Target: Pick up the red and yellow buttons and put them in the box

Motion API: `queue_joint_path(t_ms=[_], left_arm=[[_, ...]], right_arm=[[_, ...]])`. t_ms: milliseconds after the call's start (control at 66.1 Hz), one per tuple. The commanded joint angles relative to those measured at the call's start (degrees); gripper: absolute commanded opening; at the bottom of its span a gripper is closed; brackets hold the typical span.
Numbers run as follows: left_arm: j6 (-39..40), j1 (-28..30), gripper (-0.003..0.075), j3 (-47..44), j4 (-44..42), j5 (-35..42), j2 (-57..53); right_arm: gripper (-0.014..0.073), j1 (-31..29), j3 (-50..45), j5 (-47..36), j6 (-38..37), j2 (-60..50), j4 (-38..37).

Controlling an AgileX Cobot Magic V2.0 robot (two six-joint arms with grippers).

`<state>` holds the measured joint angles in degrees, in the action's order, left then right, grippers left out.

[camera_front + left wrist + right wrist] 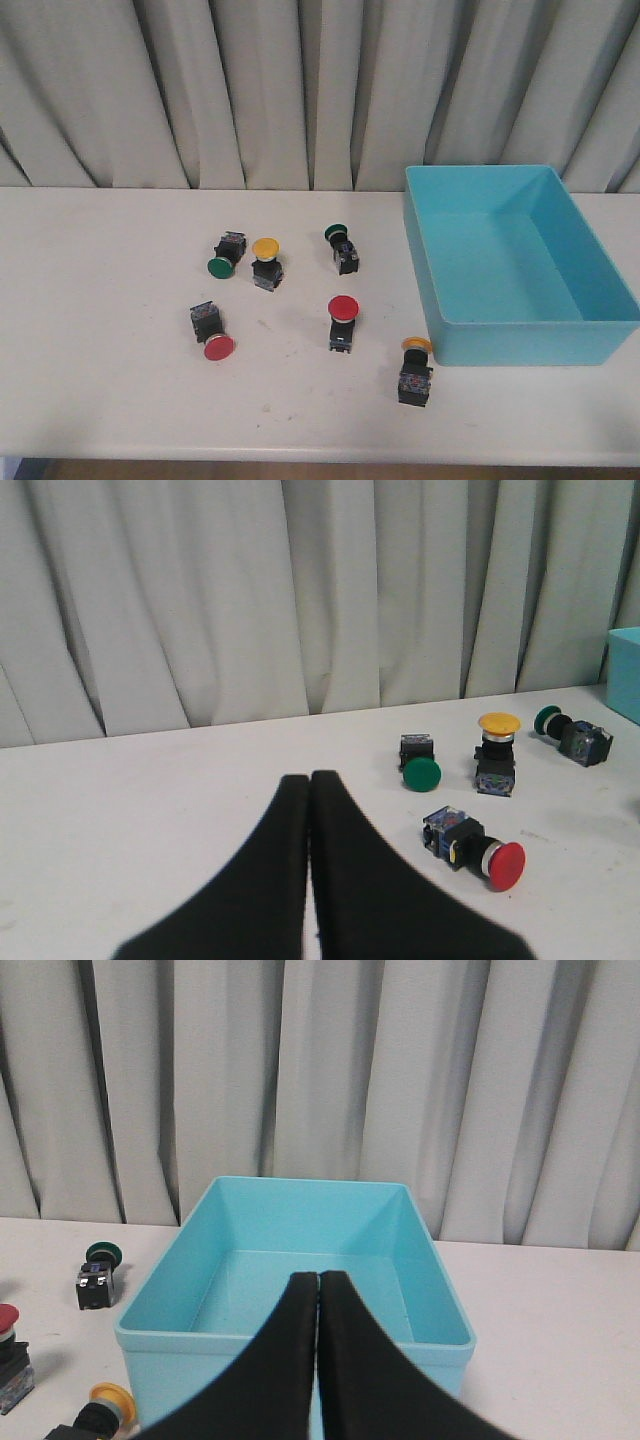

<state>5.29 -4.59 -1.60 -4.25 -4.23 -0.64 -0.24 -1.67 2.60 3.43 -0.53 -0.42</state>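
Front view shows six buttons — only wrist views show each hand (309, 780) closed.

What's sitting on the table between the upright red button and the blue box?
Nothing. In the front view, the strip of table between the upright red button and the box is bare; the nearby yellow button lies closer to the camera.

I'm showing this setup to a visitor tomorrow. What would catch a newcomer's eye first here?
The big turquoise box at the table's right stands out first, open and empty. Next come six small push buttons scattered to its left: two red, two yellow and two green, the nearer yellow one lying close to the box's front corner. Both wrist views show black grippers shut, holding nothing.
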Motion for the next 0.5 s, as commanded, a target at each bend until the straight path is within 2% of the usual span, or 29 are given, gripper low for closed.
queue_joint_path(t_ms=[0,166,272,484], left_arm=[[0.5,0.1,-0.0006,-2.6,0.1,5.0,-0.7],[1.6,0.1,-0.0006,-2.1,0.2,5.2,-0.7],[3.8,0.1,-0.0006,1.3,0.2,6.3,-0.7],[3.7,0.1,-0.0006,14.7,0.1,4.2,4.6]], right_arm=[[-0.0003,-0.2,-0.4,-4.0,0.0,-0.7,-0.6],[-0.0003,-0.2,-0.3,-5.1,-0.5,-0.7,-0.5],[-0.0003,-0.2,0.9,-4.6,-1.4,-0.5,-0.4],[-0.0003,-0.2,13.7,3.3,-2.5,6.5,-0.5]])
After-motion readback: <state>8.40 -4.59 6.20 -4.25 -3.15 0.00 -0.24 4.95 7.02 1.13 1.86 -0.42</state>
